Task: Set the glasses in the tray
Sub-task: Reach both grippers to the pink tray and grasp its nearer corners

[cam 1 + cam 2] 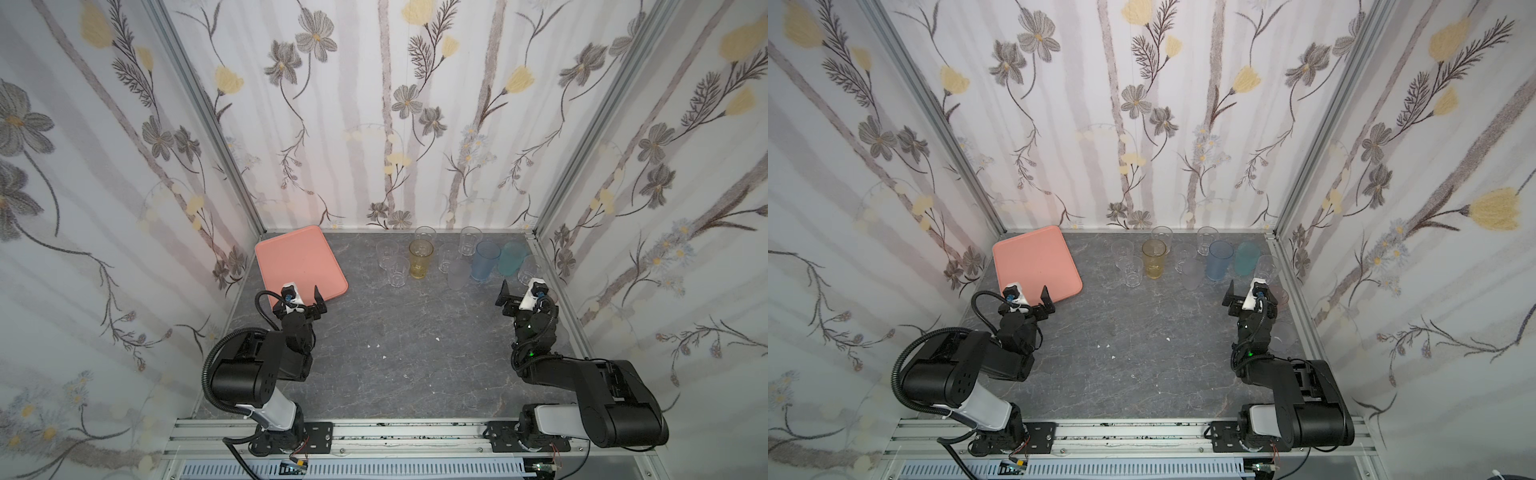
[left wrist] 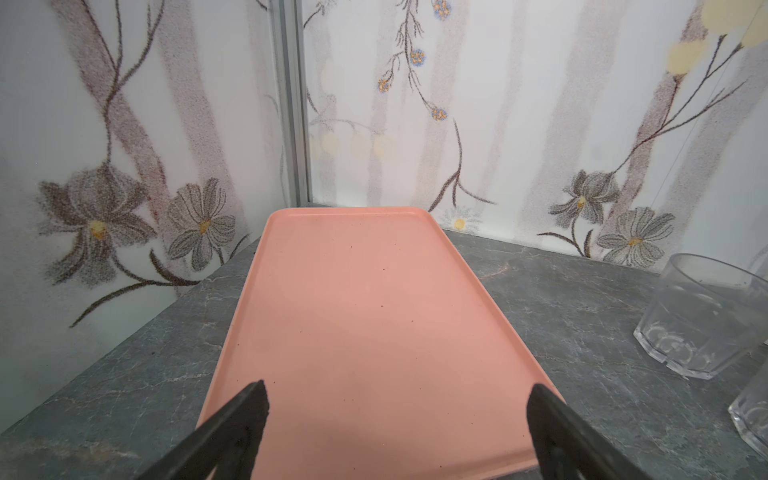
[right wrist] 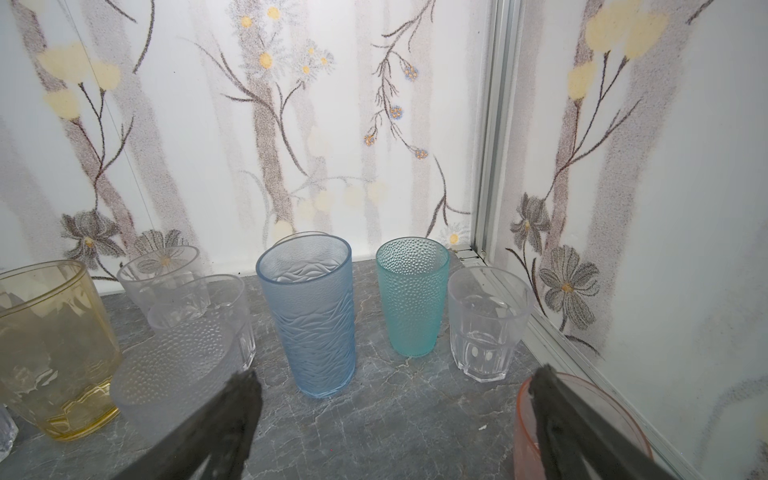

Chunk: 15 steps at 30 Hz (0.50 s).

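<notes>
The salmon-pink tray (image 1: 299, 262) (image 1: 1034, 262) (image 2: 365, 311) lies bare at the back left. Over its near edge my left gripper (image 1: 305, 297) (image 1: 1030, 297) (image 2: 397, 390) hangs open, holding nothing. Several glasses stand upright along the back right: amber (image 1: 420, 257) (image 3: 54, 345), frosted (image 1: 458, 274) (image 3: 174, 374), blue (image 1: 486, 259) (image 3: 309, 316), teal (image 1: 512, 257) (image 3: 411, 295) and clear ones (image 1: 398, 270) (image 2: 702, 316) (image 3: 486, 324). My right gripper (image 1: 521, 291) (image 1: 1246, 291) (image 3: 395, 374) is open just short of the blue one. One finger overlaps a short orange-pink glass (image 3: 582, 428).
Flowered walls close the grey marbled table (image 1: 395, 353) on three sides, with metal posts (image 1: 552, 199) in the back corners. The right wall runs close beside the orange-pink glass. A metal rail (image 1: 374, 436) carries both arm bases along the front. Small white crumbs (image 1: 376, 345) lie mid-table.
</notes>
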### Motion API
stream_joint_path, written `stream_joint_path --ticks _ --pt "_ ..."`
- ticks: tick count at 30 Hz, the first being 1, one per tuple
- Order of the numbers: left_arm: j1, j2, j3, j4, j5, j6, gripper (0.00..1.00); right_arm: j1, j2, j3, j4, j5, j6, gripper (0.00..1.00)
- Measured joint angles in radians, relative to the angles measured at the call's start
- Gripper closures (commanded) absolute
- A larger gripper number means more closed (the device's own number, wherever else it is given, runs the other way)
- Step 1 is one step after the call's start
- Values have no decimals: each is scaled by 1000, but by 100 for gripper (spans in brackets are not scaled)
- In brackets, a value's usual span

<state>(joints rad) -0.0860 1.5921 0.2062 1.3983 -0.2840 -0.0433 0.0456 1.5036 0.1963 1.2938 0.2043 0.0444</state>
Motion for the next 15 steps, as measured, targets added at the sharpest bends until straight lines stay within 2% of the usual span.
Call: stream_joint_path --ticks 5,8,15 --pt "0 -5 8 -20 -39 -14 0 -5 -3 -2 2 -15 0 0" --pt "-26 -21 4 -24 -53 -12 0 7 -54 -6 -24 -14 -1 0" --pt "-43 -23 -13 -12 -85 0 0 85 -256 124 -281 22 -19 0"
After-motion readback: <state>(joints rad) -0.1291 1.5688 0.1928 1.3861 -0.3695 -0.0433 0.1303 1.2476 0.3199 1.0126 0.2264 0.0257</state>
